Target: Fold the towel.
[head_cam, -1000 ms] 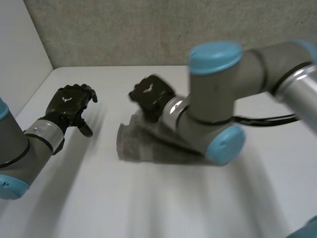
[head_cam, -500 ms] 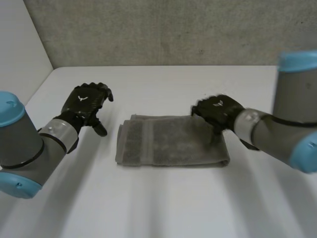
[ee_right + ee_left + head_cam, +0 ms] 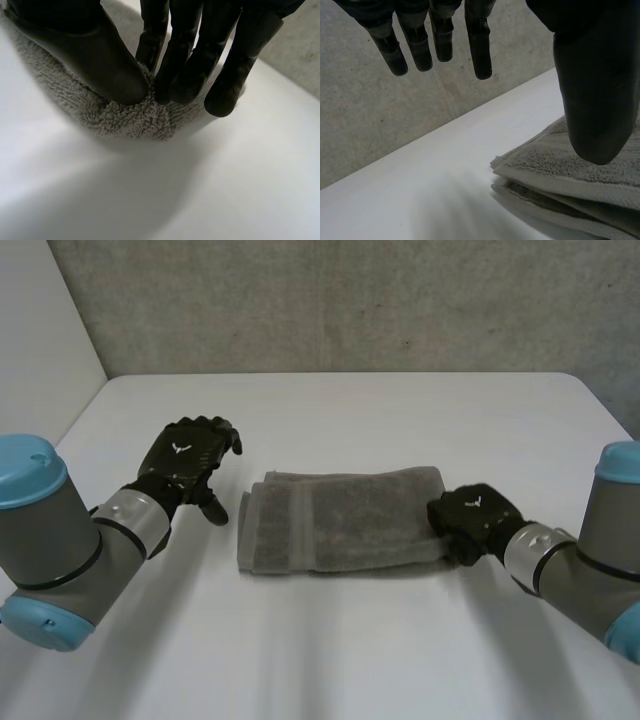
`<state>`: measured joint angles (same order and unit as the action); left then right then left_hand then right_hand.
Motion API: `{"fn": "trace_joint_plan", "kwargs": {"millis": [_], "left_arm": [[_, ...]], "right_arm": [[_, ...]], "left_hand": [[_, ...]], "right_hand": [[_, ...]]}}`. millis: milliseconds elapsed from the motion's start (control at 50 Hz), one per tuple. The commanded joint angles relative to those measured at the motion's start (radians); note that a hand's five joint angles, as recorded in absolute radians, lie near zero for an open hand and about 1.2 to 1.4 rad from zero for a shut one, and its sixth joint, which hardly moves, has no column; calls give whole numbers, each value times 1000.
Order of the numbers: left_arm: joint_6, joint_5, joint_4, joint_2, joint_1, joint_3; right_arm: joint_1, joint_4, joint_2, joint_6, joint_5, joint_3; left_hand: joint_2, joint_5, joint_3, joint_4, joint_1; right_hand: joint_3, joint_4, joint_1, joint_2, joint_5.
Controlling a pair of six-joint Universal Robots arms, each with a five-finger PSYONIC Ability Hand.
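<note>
Your towel (image 3: 340,520) lies mid table (image 3: 330,650), already doubled. Your right hand (image 3: 468,518) pinches its 3 o'clock end between thumb and fingers; your left hand (image 3: 190,455) hangs open off its 9 o'clock end. A further fold looks under way, so next lift the pinched end towards 9 o'clock.

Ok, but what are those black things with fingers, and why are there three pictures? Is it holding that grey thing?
Those are the left robot hand and the right robot hand, each on the end of a grey arm with blue caps. One picture comes from a camera above and behind the arms, looking down at the white table. The other two come from small cameras on the wrists, so you see the fingers close up. The grey thing is a towel, folded and lying flat. The right robot hand pinches one end of it between thumb and fingers. The left robot hand is open near the other end, holding nothing.
</note>
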<state>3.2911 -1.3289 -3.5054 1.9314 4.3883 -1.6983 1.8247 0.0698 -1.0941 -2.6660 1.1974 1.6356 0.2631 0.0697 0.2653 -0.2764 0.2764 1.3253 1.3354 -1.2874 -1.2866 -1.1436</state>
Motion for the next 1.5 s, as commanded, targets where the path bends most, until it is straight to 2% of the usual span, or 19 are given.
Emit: {"fn": "trace_joint_plan", "kwargs": {"millis": [20, 120, 220, 280, 320, 400, 460, 620, 640, 680, 700, 720, 740, 860, 900, 1020, 1180, 1300, 1500], "left_arm": [[-1, -1, 0, -8, 0, 9], [-1, -3, 0, -14, -1, 26], [-11, -3, -1, -57, 5, 42], [-30, -3, -1, -69, 11, 45], [-77, -3, -1, -86, 17, 57], [-119, -3, -1, -97, 25, 63], [-137, -3, 0, -104, 66, 63], [-143, -1, 0, -103, 128, 71], [-143, -1, 0, -103, 128, 71], [-145, -1, 3, -94, 126, 83], [-145, -1, 3, -94, 126, 83], [-145, -3, 5, -92, 122, 85], [-145, -3, 5, -92, 122, 85], [-160, -1, 5, -91, 102, 95], [-195, -1, 3, -80, 71, 111], [-261, -1, 11, -2, -21, 149], [-277, -3, 45, 125, -101, 157], [-272, -1, 60, 176, -102, 140], [-268, -4, 83, 205, -89, 123]], "right_arm": [[16, -25, -70, -8, 2, -114], [111, -140, -63, -12, -16, -276], [364, -280, 123, -6, -16, -540], [412, -301, 164, -11, -10, -605], [481, -312, 267, -17, -1, -718], [528, -317, 359, -23, 39, -823], [579, -318, 483, -45, 109, -959], [594, -360, 586, -67, 149, -1114], [594, -360, 586, -68, 149, -1114], [594, -393, 565, -113, 165, -1122], [594, -393, 565, -114, 165, -1122], [591, -410, 544, -141, 169, -1117], [581, -430, 511, -172, 174, -1105], [533, -493, 381, -232, 182, -956], [445, -496, 272, -233, 172, -814], [314, -395, 163, -236, 165, -617], [300, -323, 204, -284, 160, -577], [314, -266, 278, -373, 145, -595], [331, -237, 419, -376, 166, -658]], "left_hand": [[-44, -25, -46, 57, -57], [-47, -28, -49, 60, -60], [-47, -28, -49, 60, -60], [-47, -28, -49, 60, -60], [-47, -28, -49, 60, -60], [-50, -31, -52, 63, -63], [-50, -31, -52, 63, -63], [-44, -25, -46, 57, -57], [-44, -25, -46, 57, -57], [-44, -25, -46, 57, -57], [-44, -25, -46, 57, -57], [-44, -25, -46, 57, -57], [-44, -25, -46, 57, -57], [-44, -25, -46, 57, -57], [-41, -22, -43, 54, -54], [-29, -10, -31, 42, -42], [-23, -4, -25, 37, -37], [-20, -1, -22, 34, -34], [-20, -1, -22, 34, -34]], "right_hand": [[71, 61, -109, -110, -78], [71, 61, -109, -110, -78], [71, 61, -109, -110, -78], [71, 61, -109, -110, -78], [71, 61, -109, -110, -78], [71, 61, -109, -110, -78], [71, 61, -109, -110, -78], [71, 61, -109, -110, -78], [71, 61, -109, -110, -78], [-810, -820, 772, 772, 803], [-815, -825, 777, 776, 807], [-1041, -1051, 1003, 1003, 1034], [-1151, -1161, 1113, 1112, 1144], [-1151, -1161, 1113, 1112, 1144], [-1151, -1161, 1113, 1112, 1144], [-1151, -1161, 1113, 1112, 1144], [-1151, -1161, 1113, 1112, 1144], [-1151, -1161, 1113, 1112, 1144], [-1151, -1161, 1113, 1112, 1144]]}}
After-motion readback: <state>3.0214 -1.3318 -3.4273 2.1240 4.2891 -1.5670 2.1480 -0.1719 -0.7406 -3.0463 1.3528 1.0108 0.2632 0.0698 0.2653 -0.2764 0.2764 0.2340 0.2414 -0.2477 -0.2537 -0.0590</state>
